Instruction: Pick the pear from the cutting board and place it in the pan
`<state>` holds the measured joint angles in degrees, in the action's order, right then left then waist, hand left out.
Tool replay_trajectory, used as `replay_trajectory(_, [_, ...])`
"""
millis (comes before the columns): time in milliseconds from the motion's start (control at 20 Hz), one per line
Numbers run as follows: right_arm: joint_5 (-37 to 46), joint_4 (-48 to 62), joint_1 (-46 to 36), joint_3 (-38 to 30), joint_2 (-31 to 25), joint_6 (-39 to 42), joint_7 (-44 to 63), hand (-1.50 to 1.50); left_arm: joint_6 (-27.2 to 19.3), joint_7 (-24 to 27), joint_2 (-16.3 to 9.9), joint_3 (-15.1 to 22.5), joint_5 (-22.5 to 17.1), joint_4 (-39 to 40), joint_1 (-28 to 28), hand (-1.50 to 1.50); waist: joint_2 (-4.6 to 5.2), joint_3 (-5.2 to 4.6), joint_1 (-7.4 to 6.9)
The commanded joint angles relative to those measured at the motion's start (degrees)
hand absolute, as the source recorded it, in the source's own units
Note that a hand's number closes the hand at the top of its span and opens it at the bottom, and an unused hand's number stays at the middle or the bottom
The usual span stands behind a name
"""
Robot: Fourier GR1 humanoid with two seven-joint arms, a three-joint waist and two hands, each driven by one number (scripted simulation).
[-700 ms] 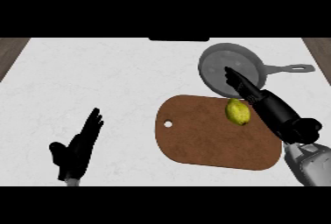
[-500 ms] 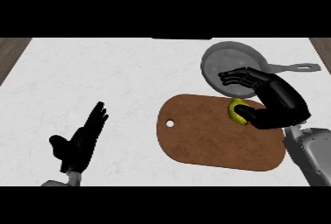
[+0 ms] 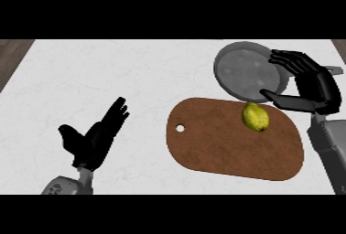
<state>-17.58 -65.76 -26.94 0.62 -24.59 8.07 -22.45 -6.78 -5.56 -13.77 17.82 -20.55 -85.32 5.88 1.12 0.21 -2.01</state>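
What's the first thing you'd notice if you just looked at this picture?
Probably the yellow pear, lying bright on the brown cutting board right of the middle. Just above it sits the round grey pan, with the black right hand open beside it, its thumb near the pear. At the lower left, the left hand rests open, fingers up.

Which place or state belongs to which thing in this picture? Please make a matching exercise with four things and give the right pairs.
Things:
1. pear
2. pan
3. left hand
4. right hand

Places or states:
A. grey and round, at the far right of the counter, nothing in it
B. open with fingers up, resting at the lower left
C. lying on the brown cutting board, near its far edge
D. open beside the pan, holding nothing

Pairs: 1-C, 2-A, 3-B, 4-D
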Motion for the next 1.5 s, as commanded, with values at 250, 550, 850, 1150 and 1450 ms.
replay_trajectory(250, [14.9, 10.1, -6.3, 9.4, -12.5, 13.8, -4.5, -1.5, 1.6, -2.6, 0.1, 0.5, -0.7, -1.0, 0.2, 0.0, -0.79, -0.28, 0.08])
replay_trajectory(550, [29.0, 7.5, -12.9, 20.6, -20.2, 19.2, 3.3, -1.5, 2.0, -1.9, -0.7, -0.9, -0.5, 0.1, 0.4, 0.0, -1.05, -0.41, 0.15])
replay_trajectory(850, [34.7, 1.5, -18.9, 29.9, -15.8, 28.4, 14.9, -1.5, 1.5, -5.3, -1.4, -3.0, -2.0, -1.7, 2.1, 0.0, -1.25, -0.37, 0.73])
replay_trajectory(1150, [35.2, -5.2, -17.5, 30.0, -13.4, 35.8, 25.0, -1.5, 1.0, -5.6, -0.9, -2.9, -1.0, -5.4, -1.6, 0.0, -1.41, -0.25, 1.81])
replay_trajectory(1450, [37.5, -13.6, -8.9, 25.2, -9.8, 34.6, 32.0, -1.5, 3.9, -5.0, 0.2, -6.7, -1.0, -0.2, 1.9, 0.0, -1.23, -0.23, 2.36])
